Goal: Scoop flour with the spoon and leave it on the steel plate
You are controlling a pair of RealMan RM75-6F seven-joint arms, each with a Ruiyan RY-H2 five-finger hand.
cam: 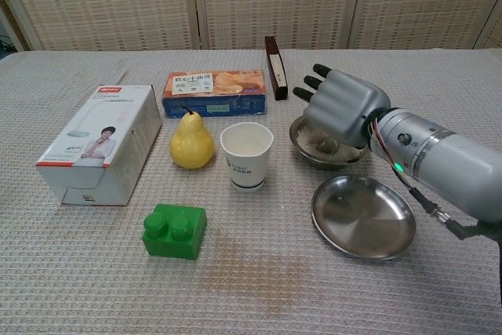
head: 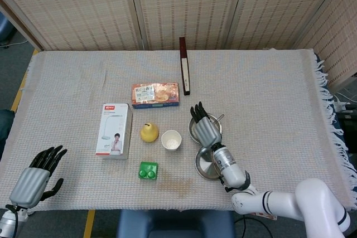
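My right hand (cam: 343,107) (head: 204,130) hangs over the flour bowl (cam: 303,137) (head: 192,133) and covers most of it. It grips the spoon (cam: 327,145), whose head is down in the flour; the handle tip (head: 220,117) pokes out behind the hand. The empty steel plate (cam: 363,217) (head: 202,164) lies just in front of the bowl, partly under my right forearm in the head view. My left hand (head: 34,180) hovers at the table's near left corner, fingers apart, holding nothing.
A paper cup (cam: 247,154) stands just left of the bowl, with a yellow pear (cam: 191,140) beside it. A green block (cam: 174,231) sits in front, a white box (cam: 98,143) to the left, and a biscuit box (cam: 213,84) and dark narrow box (cam: 274,56) behind.
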